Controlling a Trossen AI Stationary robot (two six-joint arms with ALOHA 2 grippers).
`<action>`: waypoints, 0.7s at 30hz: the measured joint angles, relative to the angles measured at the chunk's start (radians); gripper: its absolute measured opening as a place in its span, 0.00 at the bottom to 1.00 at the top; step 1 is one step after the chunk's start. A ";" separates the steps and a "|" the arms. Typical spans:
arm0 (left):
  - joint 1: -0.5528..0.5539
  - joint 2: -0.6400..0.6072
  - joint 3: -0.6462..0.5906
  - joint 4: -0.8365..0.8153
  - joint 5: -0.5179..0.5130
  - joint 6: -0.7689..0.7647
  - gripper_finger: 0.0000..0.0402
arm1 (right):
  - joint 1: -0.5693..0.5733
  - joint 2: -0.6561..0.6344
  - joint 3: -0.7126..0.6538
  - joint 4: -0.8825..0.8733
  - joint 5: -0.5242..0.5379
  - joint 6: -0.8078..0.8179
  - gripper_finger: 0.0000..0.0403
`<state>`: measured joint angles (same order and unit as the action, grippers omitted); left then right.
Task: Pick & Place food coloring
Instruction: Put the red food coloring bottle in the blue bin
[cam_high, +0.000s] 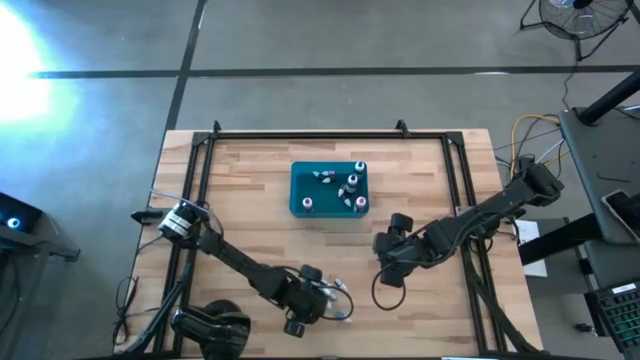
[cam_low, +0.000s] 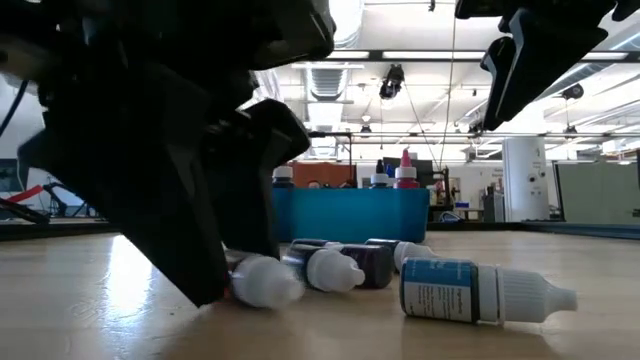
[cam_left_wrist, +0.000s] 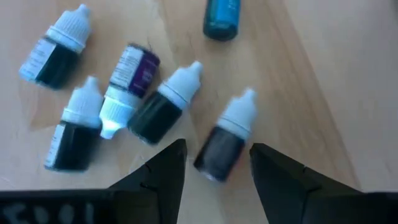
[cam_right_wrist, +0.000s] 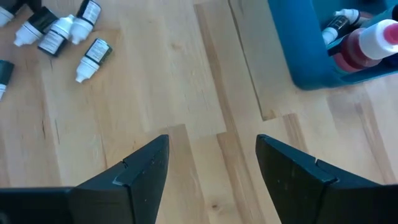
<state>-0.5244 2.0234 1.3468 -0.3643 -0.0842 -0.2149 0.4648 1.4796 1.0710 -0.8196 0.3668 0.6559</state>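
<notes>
Left gripper (cam_left_wrist: 214, 163) (jaws parted) poised low over dark bottle (cam_left_wrist: 225, 138).

1. Setting: a large industrial lab or workshop hall.
2. Ceiling (cam_low: 400, 50): high, with exposed ducts and rows of strip lights, seen in the low view.
3. Floor (cam_high: 350, 40): grey concrete with dark marking lines.
4. Bench (cam_high: 260, 170): wood-topped, edged by a black metal frame (cam_high: 330, 133).
5. Surroundings: a fan (cam_high: 580, 18), loose cables (cam_high: 530, 130), and a keyboard (cam_high: 618, 310).
</notes>
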 joint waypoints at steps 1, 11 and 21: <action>0.001 -0.001 -0.010 -0.002 -0.002 -0.004 0.40 | 0.000 0.000 0.000 0.000 0.000 0.001 0.58; 0.007 -0.003 -0.002 -0.028 -0.014 -0.072 0.34 | 0.000 0.000 0.000 -0.002 0.001 0.026 0.58; 0.016 0.001 0.006 0.004 -0.011 -0.094 0.27 | 0.000 0.000 0.000 -0.002 0.002 0.026 0.58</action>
<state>-0.5086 2.0243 1.3529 -0.3606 -0.0948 -0.3090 0.4644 1.4796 1.0706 -0.8216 0.3687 0.6815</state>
